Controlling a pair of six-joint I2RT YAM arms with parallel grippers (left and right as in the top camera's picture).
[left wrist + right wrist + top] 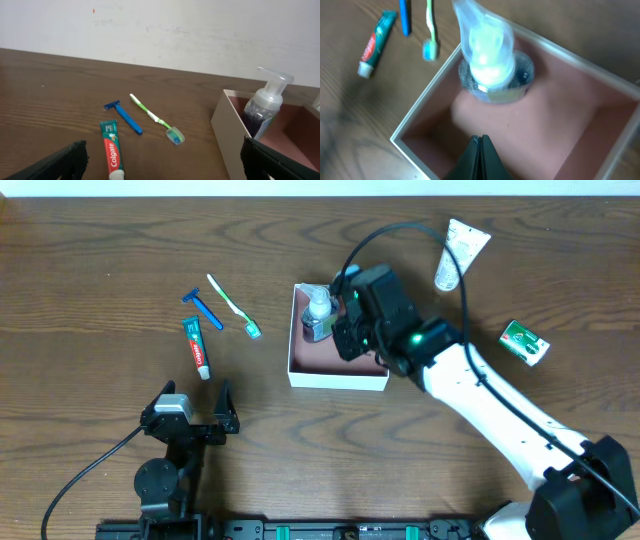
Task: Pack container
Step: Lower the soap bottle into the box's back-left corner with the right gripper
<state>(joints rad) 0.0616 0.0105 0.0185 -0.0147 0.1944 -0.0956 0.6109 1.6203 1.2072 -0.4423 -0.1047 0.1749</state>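
Overhead, the packing looked partly done. A toothpaste tube [197, 347], a blue razor [204, 307] and a green toothbrush [232, 304] lay on the table ahead of the left gripper [197, 395]. The container [335, 379] sat off to that gripper's right, directly beneath the right gripper [481, 145], with one pump bottle [318, 310] standing in its far corner.

To do this step well, the right arm probably needed to rise straight up, since the bottle stood just ahead of its fingertips and a sideways sweep could tip it. The white tube [458, 252] and the green packet [524, 342], both beyond and to the right of those jaws, seemed the natural next picks. Laying them flat on the bare floor beside the bottle would save room.

The left jaws stood wide apart, holding nothing and well short of the toiletries. The right jaws were pressed together, empty, and hanging over the reddish floor. I could not tell whether they touched it.
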